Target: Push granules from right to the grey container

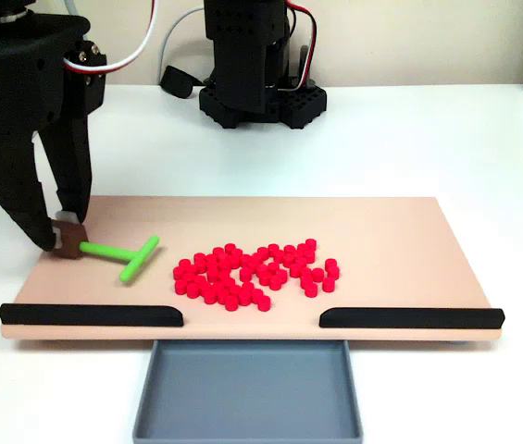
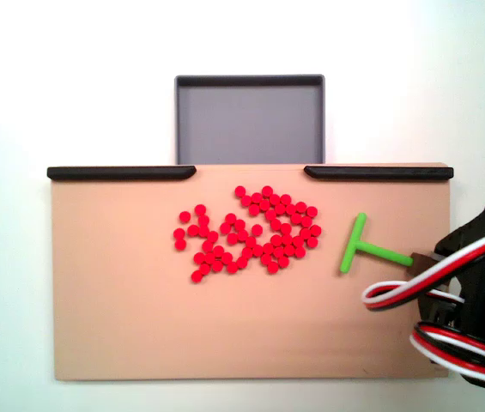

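In a fixed view facing the arm's base, the black matte plastic gripper [image 1: 65, 233] stands at the far left of the smooth tan rectangular board [image 1: 381, 227], its two tapered fingers drawn narrow and pinched on the small brown block at the stem end of the bright green T-shaped plastic stick [image 1: 124, 253]. The stick lies flat on the board, its crossbar pointing toward the heap to its right. That heap, the dozens of tiny glossy red cylindrical granules [image 1: 254, 275], spreads loosely near the board's middle, just right of the crossbar and apart from it. Along the board's near edge run two black rounded strips [image 1: 90, 315], one left and one right, with a gap between them. Below that gap sits the shallow slate-grey rectangular plastic container [image 1: 247, 393], low-walled and butting against the board's edge.

In a fixed view from above, the granules [image 2: 246, 233] lie left of the stick [image 2: 364, 250], the container [image 2: 249, 120] beyond the board's [image 2: 122, 326] far edge.
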Robot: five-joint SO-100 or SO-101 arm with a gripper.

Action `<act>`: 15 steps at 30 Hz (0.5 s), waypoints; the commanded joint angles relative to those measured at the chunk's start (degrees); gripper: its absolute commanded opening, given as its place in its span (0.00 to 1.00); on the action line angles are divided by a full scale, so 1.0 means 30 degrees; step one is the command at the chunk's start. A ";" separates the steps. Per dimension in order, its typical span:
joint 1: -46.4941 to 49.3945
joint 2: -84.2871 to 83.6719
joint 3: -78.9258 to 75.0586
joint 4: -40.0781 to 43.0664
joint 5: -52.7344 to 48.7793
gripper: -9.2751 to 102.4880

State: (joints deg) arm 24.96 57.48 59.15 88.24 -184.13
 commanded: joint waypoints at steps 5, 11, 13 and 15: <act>-0.0410 -0.0527 -0.1816 0.0059 -0.9141 0.08; -0.0527 -0.0791 -0.2197 0.0059 -0.9199 0.08; -0.0586 -0.0820 -0.2197 0.0059 -0.9199 0.08; -0.0615 -0.0820 -0.2197 0.0059 -0.9199 0.08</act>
State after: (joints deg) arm 23.47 54.32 54.76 88.24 -184.13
